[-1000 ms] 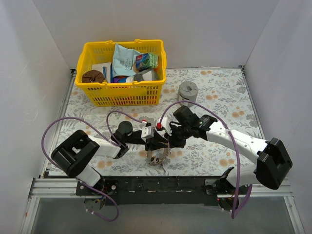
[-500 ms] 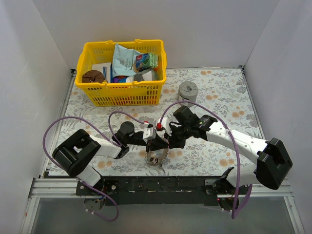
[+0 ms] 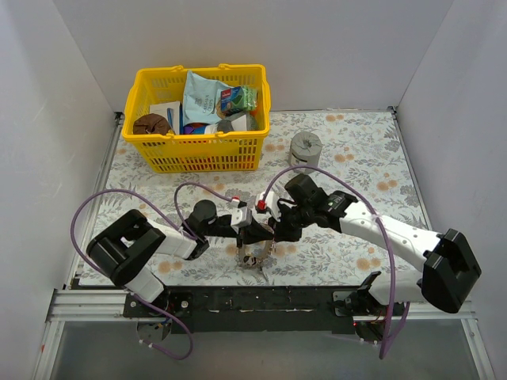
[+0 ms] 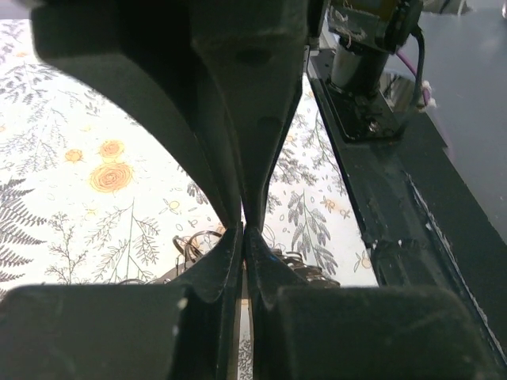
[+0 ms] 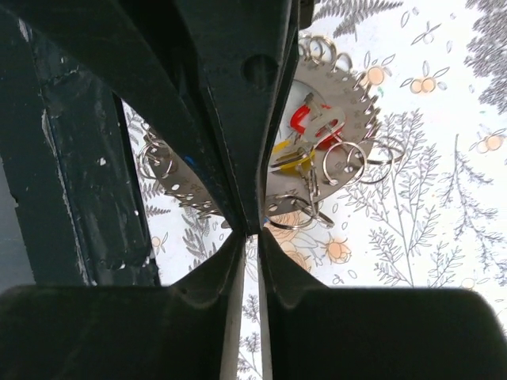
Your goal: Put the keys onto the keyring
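Observation:
The keyring (image 5: 337, 95) is a flat silver disc-like ring with small holes and several thin split rings on its rim. Keys with red (image 5: 301, 119) and yellow (image 5: 289, 158) heads lie on it. In the top view the keyring (image 3: 255, 258) sits just below both grippers near the front edge. My left gripper (image 3: 252, 236) is shut, its tips (image 4: 243, 229) right at the bunch of rings (image 4: 309, 267). My right gripper (image 3: 275, 232) is shut at the ring's rim, and a speck of blue shows at its tips (image 5: 249, 228). My fingers hide exactly what each one pinches.
A yellow basket (image 3: 198, 154) full of packets stands at the back left. A squat grey metal cylinder (image 3: 305, 147) stands behind the right arm. The black base rail (image 3: 261, 301) runs along the front edge, close to the keyring.
Both grippers have shifted slightly and the left one has closed by the keyring. The keyring has hardly moved.

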### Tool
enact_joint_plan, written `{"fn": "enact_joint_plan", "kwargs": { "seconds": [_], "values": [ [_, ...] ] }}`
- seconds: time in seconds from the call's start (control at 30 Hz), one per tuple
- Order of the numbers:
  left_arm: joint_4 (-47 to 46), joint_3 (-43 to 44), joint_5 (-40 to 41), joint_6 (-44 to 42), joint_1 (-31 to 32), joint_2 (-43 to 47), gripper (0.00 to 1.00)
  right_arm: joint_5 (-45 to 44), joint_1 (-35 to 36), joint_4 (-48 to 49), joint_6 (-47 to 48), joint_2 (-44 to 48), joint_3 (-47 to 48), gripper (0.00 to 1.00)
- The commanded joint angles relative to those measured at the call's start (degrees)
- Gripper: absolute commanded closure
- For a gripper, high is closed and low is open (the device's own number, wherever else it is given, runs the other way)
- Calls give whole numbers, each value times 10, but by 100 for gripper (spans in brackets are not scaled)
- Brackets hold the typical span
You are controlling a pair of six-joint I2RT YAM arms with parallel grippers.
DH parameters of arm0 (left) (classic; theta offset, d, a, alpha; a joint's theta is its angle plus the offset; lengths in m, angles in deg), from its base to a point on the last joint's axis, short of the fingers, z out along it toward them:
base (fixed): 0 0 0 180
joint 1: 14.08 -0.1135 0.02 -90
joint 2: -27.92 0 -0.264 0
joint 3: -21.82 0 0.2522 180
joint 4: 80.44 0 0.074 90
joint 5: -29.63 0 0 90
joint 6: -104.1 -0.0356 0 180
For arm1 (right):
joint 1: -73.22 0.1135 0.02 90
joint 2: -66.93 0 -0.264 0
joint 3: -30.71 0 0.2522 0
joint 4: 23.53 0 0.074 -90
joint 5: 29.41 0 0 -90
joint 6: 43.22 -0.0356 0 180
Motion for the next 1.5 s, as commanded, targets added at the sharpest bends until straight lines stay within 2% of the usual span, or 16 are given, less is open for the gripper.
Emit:
{"fn": "enact_joint_plan", "kwargs": {
  "seconds": [0.0, 0.1, 0.3, 0.57, 0.7, 0.9, 1.3, 1.47],
  "values": [
    [-110, -36, 33, 60, 6, -1, 100, -6, 3, 67, -17, 43, -28, 74],
    [-232, -62, 63, 96, 5, -16, 100, -12, 0, 104, -34, 83, -57, 65],
    [-427, -100, 92, 178, -1, -53, 100, 22, -38, 172, -64, 147, -115, 55],
    [-408, -90, 85, 165, -1, 6, 100, 119, -58, 214, -87, 146, -134, 55],
    [-344, -81, 85, 143, -1, 52, 100, 153, -58, 234, -97, 135, -137, 55],
    [-249, -72, 87, 98, -1, 113, 100, 155, -58, 241, -99, 135, -129, 56],
    [-321, -81, 85, 130, -1, 98, 100, 157, -58, 257, -101, 124, -133, 57],
    [-328, -76, 82, 137, -1, 98, 100, 168, -58, 258, -100, 113, -134, 64]
  ]
}}
